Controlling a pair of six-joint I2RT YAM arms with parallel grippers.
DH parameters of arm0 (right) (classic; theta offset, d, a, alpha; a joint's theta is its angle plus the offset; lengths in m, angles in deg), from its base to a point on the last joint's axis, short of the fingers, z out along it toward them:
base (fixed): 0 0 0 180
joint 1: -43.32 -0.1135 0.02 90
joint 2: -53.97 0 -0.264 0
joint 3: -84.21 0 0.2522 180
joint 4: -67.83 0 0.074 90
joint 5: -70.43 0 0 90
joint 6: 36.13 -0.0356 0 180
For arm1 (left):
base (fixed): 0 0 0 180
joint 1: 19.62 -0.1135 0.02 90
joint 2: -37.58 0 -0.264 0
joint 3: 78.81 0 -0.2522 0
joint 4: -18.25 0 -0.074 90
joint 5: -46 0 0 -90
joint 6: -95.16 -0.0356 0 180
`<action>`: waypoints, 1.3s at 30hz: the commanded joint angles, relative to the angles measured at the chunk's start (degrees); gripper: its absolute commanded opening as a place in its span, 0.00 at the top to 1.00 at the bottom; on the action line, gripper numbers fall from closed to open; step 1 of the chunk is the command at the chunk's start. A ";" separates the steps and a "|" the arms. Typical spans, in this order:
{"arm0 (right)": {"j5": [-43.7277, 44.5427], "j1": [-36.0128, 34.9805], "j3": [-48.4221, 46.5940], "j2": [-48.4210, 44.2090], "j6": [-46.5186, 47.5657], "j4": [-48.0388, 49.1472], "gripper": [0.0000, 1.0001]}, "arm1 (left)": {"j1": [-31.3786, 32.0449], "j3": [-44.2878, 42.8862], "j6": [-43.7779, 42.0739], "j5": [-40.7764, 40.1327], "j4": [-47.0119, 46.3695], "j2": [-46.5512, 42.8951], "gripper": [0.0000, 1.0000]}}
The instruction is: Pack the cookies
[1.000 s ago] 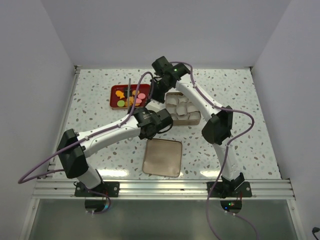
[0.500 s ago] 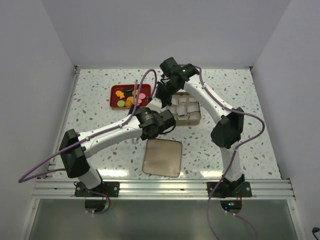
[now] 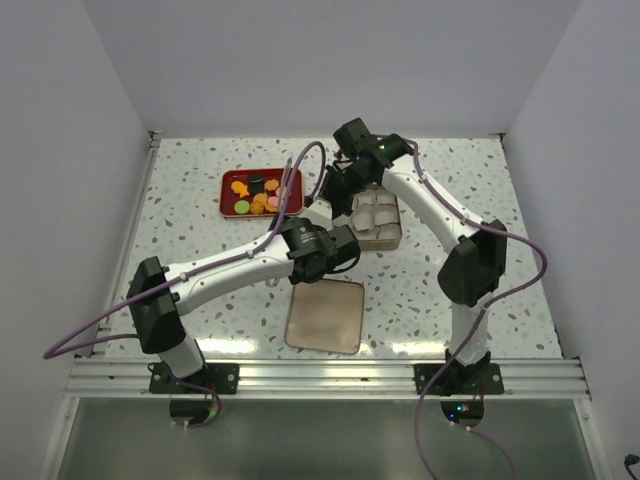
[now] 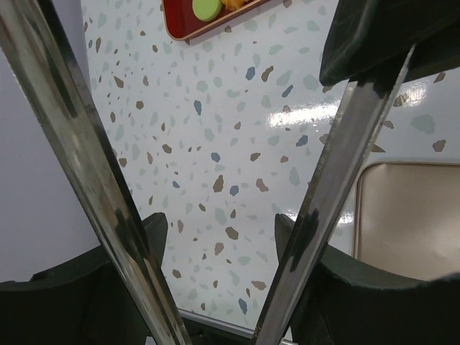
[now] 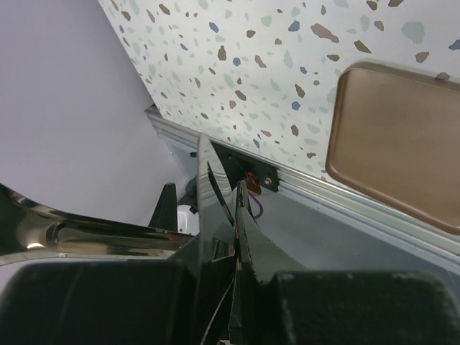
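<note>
Top external view: the cookies (image 3: pixel 258 195) lie heaped on a red tray (image 3: pixel 224 190) at the far left of the speckled table (image 3: pixel 180 230), with orange, green, pink and black pieces among them; just right of the tray stands an open tin (image 3: pixel 385 245) filled with white paper cups (image 3: pixel 380 213); whether any cup holds a cookie cannot be told; the tin's lid (image 3: pixel 325 315) lies flat in the near middle, apart from the tin; the left arm (image 3: pixel 230 268) reaches from its near-left base toward the middle, its wrist between the lid and the tin; the right arm (image 3: pixel 430 205) bends over the tin and comes down beside that wrist; neither pincer's fingertips can be made out here.

Left wrist view: the left gripper (image 4: pixel 212 187) has its two long metal fingers (image 4: pixel 72 151) spread well apart, with only bare table between them; a corner of the tray with a green cookie (image 4: pixel 207 7) shows at the top, the lid at the right.

Right wrist view: the right gripper (image 5: pixel 223 201) has its thin blades pressed together; no cookie shows between them; beyond lie the table, the lid at the right and a metal rail (image 5: pixel 323 190).
</note>
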 commanded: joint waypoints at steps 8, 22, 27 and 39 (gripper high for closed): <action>-12.29 -3.47 7.30 -13.36 -5.86 4.76 1.00 | 0.07 -2.67 -0.44 -0.71 -1.25 1.44 0.32; -12.30 -1.54 15.31 -22.59 -8.06 10.39 0.55 | 0.07 -1.27 -6.76 6.58 -7.83 -6.12 0.40; -11.86 -0.04 12.67 -23.64 -7.62 8.73 0.47 | 0.16 1.20 -8.52 8.61 -9.69 -8.75 0.43; -8.08 5.67 6.78 -27.51 -2.71 0.82 0.11 | 0.16 4.01 -11.60 15.28 -15.49 -14.12 0.52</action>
